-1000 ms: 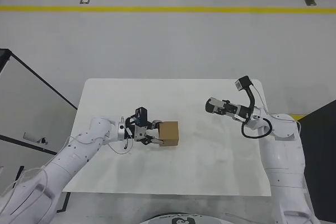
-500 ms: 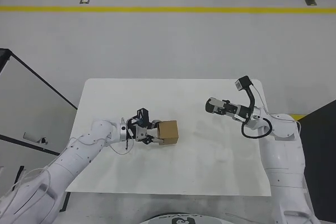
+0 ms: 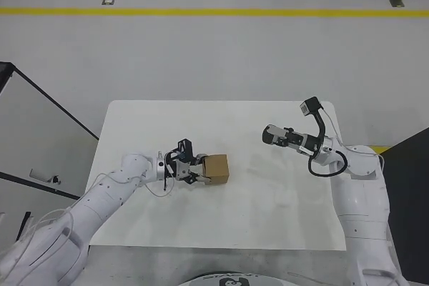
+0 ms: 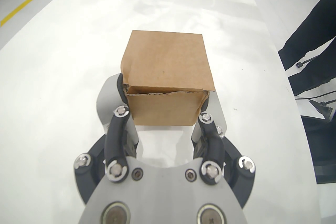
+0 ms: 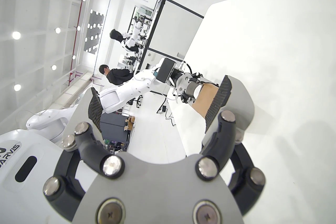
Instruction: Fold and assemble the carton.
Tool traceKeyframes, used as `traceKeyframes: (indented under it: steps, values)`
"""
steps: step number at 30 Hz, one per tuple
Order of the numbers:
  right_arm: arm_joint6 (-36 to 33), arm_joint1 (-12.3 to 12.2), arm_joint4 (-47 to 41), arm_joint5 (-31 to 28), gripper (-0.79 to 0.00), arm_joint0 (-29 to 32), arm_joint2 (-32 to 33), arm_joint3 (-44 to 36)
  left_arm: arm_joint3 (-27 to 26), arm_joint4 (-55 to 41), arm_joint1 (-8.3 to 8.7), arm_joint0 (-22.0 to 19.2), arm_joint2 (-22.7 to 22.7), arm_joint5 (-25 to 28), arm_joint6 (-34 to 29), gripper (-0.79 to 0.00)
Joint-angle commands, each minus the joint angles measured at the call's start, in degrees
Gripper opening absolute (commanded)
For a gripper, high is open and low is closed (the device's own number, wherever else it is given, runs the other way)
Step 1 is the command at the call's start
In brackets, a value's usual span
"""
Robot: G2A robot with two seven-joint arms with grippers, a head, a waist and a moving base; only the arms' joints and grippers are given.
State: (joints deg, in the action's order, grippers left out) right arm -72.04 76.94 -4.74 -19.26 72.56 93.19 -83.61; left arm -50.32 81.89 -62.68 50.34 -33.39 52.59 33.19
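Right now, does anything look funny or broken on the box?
Yes, a little. The carton is not neatly shut: at the end held by the left hand, the top flap has a ragged edge, a dark gap shows beneath it, and one corner bulges.

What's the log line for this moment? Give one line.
left gripper: shut on carton | right gripper: open, empty, apart | carton: on table
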Motion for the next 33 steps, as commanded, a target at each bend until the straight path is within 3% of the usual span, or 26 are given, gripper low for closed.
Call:
traceKeyframes:
  steps: [1,6,7,9,10,11,21,33]
  values:
    - [0.0,0.0,0.0,0.0,0.0,0.0,0.0,0.0,1.1,0.43,-0.44,-0.25,0.37,-0.28,0.41,-0.785]
    - [0.0,0.0,0.0,0.0,0.0,0.0,0.0,0.0,3.06,1.14,-1.24,-0.43,1.09,-0.12,1.18,-0.785]
    - [0.0,0.0,0.0,0.0,0.0,0.0,0.0,0.0,3.39,1.05,-1.4,-0.47,1.16,-0.04,1.3,-0.708]
    - [0.0,0.0,0.0,0.0,0.0,0.0,0.0,0.0,4.01,1.03,-1.68,-0.49,1.32,0.07,1.45,-0.416]
    - [0.0,0.0,0.0,0.0,0.0,0.0,0.0,0.0,4.31,0.88,-1.81,-0.5,1.34,0.18,1.49,-0.058]
    - [0.0,0.0,0.0,0.0,0.0,0.0,0.0,0.0,4.49,0.87,-1.93,-0.54,1.37,0.22,1.55,0.0]
    - [0.0,0.0,0.0,0.0,0.0,0.0,0.0,0.0,6.23,0.77,-1.9,-0.2,0.09,-0.21,3.58,0.0]
    - [0.0,0.0,0.0,0.0,0.0,0.0,0.0,0.0,5.94,0.96,0.17,1.77,-3.68,0.04,6.97,0.0]
